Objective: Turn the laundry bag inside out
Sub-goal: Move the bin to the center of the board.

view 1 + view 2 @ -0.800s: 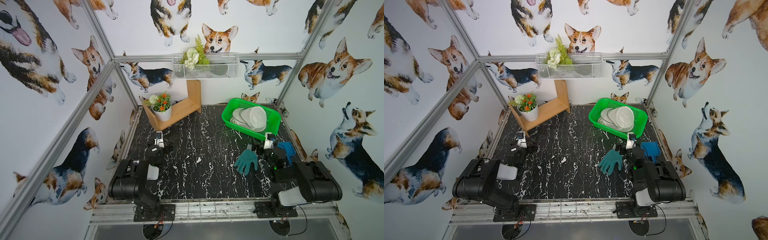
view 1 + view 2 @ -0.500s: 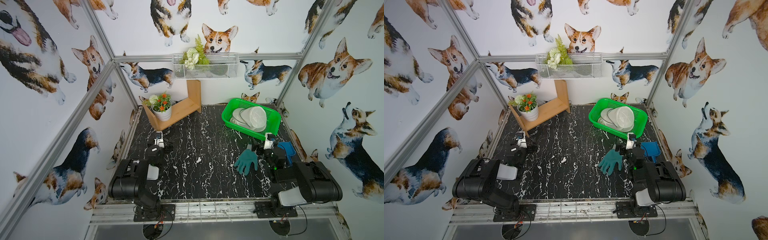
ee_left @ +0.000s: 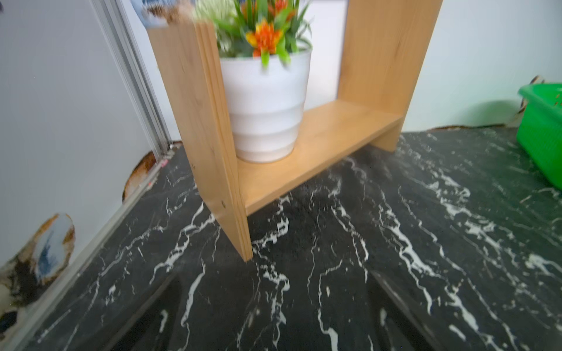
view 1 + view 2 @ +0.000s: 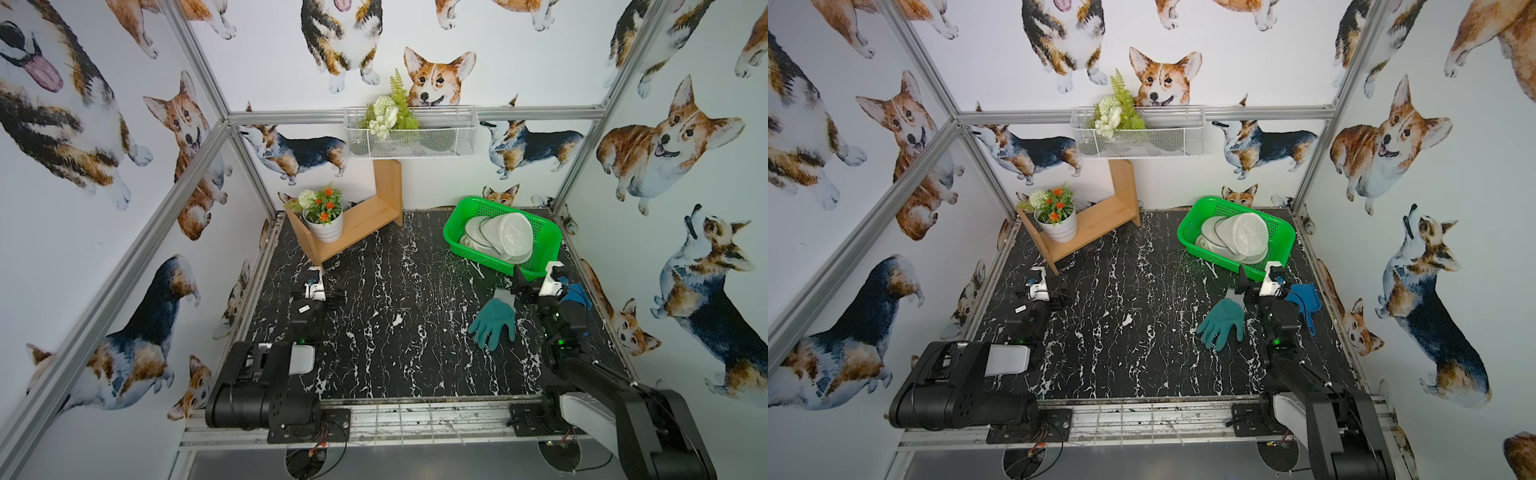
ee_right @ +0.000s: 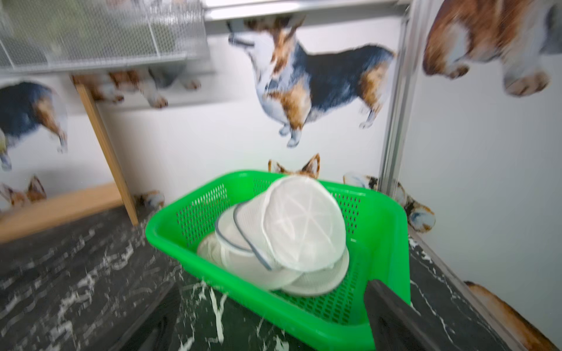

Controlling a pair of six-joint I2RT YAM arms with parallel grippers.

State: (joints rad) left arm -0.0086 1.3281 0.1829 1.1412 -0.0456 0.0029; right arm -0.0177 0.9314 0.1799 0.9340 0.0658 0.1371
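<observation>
Corgi-print walls enclose a black, white-veined counter. At its far right corner sits a green basket. The white mesh laundry bag, round and tilted, lies inside the basket on top of other pale mesh discs. The right fingers are spread wide and empty, just before the basket's near rim and apart from the bag. A teal glove lies on the counter beside that arm, and a blue scoop sits near the right edge. The left fingers, also spread wide and empty, point at a wooden shelf in the far left corner, which carries a white flower pot.
</observation>
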